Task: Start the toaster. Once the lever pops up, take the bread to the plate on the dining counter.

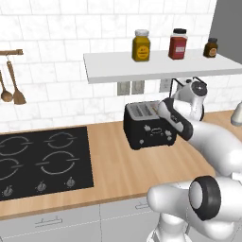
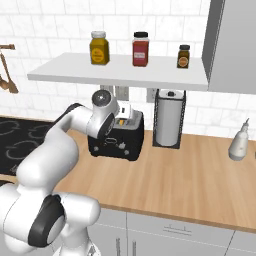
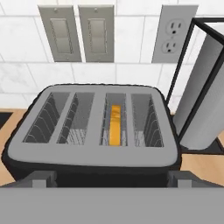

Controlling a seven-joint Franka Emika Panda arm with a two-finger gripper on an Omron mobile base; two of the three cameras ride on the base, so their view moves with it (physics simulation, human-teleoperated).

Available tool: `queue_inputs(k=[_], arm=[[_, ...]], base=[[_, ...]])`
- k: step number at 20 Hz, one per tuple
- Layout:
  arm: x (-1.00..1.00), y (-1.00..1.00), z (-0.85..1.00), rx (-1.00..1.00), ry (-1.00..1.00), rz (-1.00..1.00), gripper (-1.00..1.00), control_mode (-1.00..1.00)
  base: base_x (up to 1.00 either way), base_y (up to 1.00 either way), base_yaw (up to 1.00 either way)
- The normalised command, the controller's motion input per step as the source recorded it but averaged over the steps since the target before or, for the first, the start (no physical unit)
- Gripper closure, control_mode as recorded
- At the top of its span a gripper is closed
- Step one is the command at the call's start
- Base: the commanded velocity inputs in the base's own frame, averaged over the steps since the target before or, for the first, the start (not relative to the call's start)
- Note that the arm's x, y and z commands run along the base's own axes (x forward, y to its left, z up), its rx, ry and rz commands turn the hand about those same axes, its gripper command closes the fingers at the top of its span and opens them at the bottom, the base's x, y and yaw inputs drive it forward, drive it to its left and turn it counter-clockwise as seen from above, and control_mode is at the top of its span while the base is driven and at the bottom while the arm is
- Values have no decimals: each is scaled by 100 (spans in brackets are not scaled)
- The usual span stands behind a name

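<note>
The black toaster [image 1: 149, 125] stands at the back edge of the wooden worktop [image 1: 118, 165], just beside the paper towel roll [image 2: 168, 117], bread [image 3: 115, 124] sunk in one slot, while the gripper [image 3: 112, 181] hangs over it, fingers spread apart.

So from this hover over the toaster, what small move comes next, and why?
Probably descend toward the toaster's front face to press its lever. The open gripper hovers above the slots, and the bread sits down in one slot. The lever itself is hidden in these views, so this is a guess.
</note>
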Motion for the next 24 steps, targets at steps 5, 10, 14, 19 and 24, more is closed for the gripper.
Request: queue_inputs(k=[5,10,14,19,24], arm=[[18,0,0,0,0,0,-100,-100],[19,0,-12,0,0,0,-100,-100],[7,0,-14,0,0,0,-100,-100],[8,0,-7,0,0,0,-100,-100],[36,0,0,2,0,0,-100,-100]], base=[[0,0,0],[0,0,0],[0,0,0],[0,0,0],[0,0,0]])
